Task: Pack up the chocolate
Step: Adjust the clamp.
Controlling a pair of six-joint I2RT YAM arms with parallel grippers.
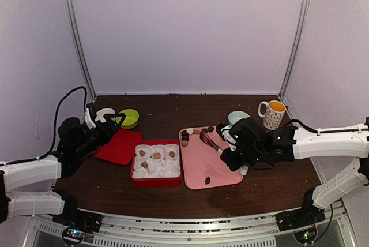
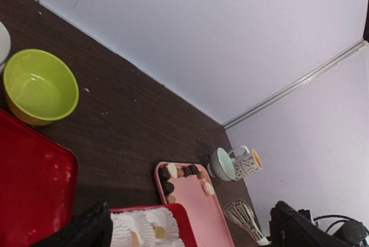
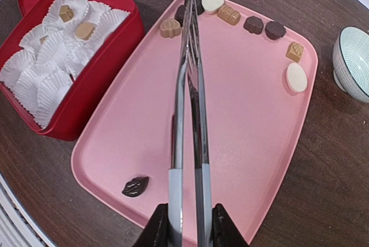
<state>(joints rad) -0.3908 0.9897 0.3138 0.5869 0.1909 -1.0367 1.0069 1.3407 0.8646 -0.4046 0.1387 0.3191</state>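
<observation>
Several pieces of chocolate (image 3: 229, 14), light brown, dark and cream, line the far edge of a pink tray (image 3: 248, 120). One dark lip-shaped piece (image 3: 135, 186) lies alone near its front. A red box (image 3: 92, 79) of white paper cups holds a few light brown pieces (image 3: 85, 30). My right gripper (image 3: 190, 224) is shut on metal tongs (image 3: 187, 85). The tongs are squeezed together, their tips over the far-edge pieces. My left gripper (image 1: 109, 124) hovers open and empty over the red lid (image 1: 118, 146).
A green bowl (image 1: 128, 118) and a white dish (image 1: 104, 114) stand behind the red lid. A pale teal bowl (image 1: 237, 117) and a patterned mug (image 1: 272, 114) sit behind the pink tray. White walls close the table at the back and sides.
</observation>
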